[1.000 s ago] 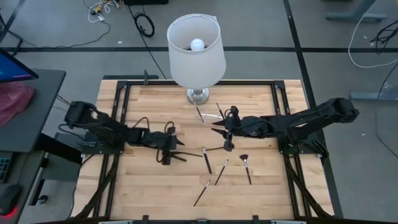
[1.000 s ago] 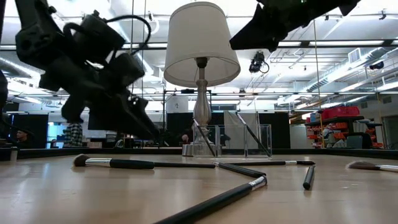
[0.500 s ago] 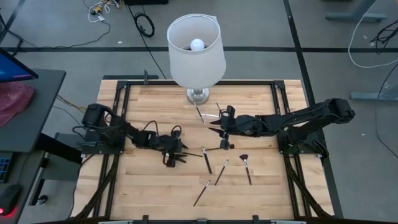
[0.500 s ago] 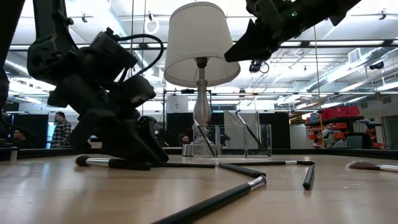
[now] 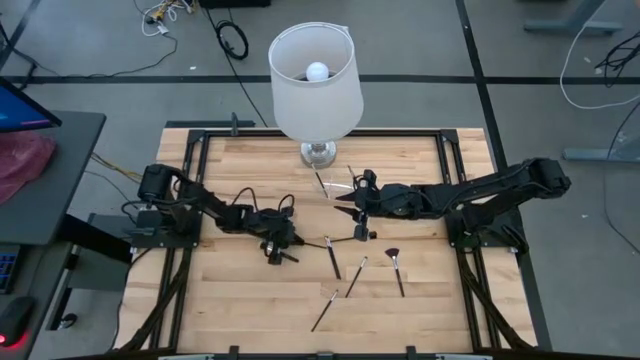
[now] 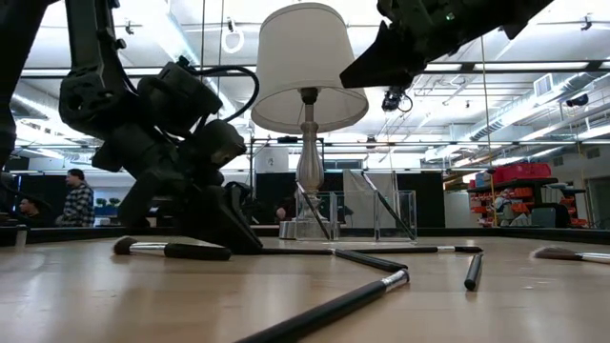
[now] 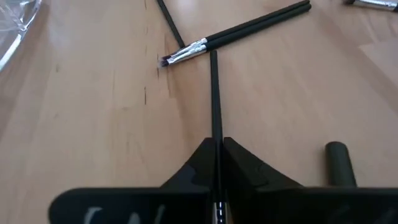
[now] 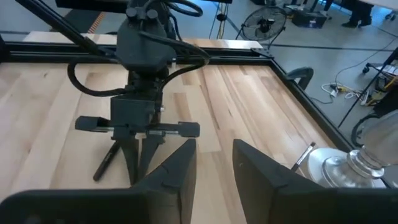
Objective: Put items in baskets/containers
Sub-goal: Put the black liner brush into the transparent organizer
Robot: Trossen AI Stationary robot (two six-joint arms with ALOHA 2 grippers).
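Several thin makeup brushes lie flat on the wooden table: dark ones and a fan-shaped one. My left gripper is low at the table's middle, shut on a thin black brush. A thick dark brush lies beside it. The small clear box stands by the lamp's foot with brushes leaning in it. My right gripper hangs open high over the table beside the box, nothing between its fingers. My left gripper pinches the thin black handle between its two fingers. They come from the table's left, slanting down, and point along the handle. The brush lies flat on the table, its free end ahead of the fingers; the rest is hidden under them.
A tall lamp with a white shade stands on a metal foot at the table's far middle. A black frame runs along the table's sides. Bare wood lies at the near left. People show far behind in the low view.
My left gripper has gone down and toward the table's right, to the thin black brush, and has shut on its handle. The brush lies where it was.
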